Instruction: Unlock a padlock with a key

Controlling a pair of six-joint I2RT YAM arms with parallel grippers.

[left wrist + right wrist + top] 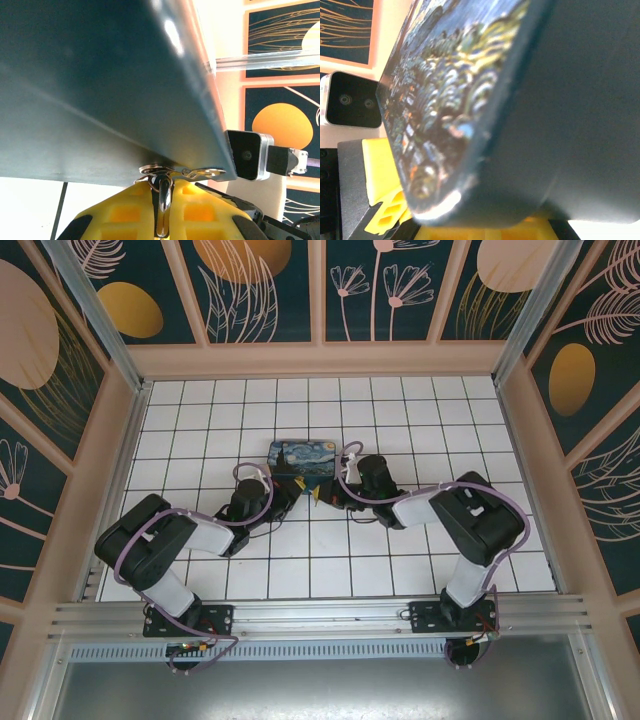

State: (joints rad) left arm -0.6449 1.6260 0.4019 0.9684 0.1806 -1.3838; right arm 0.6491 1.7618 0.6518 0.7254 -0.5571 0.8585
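Note:
The starry-night box stands mid-table with both grippers at its near side. In the left wrist view its dark blue wall hangs right over my left gripper, which is shut on a thin silvery metal piece, apparently the key. The key's upper end, with a small ring round it, meets the box's metal latch. The padlock is hidden. My right gripper sits under the box's rounded corner, its yellow fingers mostly covered. From above, the left gripper and right gripper nearly meet.
White tiled floor lies between the arms and the near rail. Patterned walls close in the back and sides. The right arm's wrist camera is close beside the latch; the left arm's yellow finger shows beside the box.

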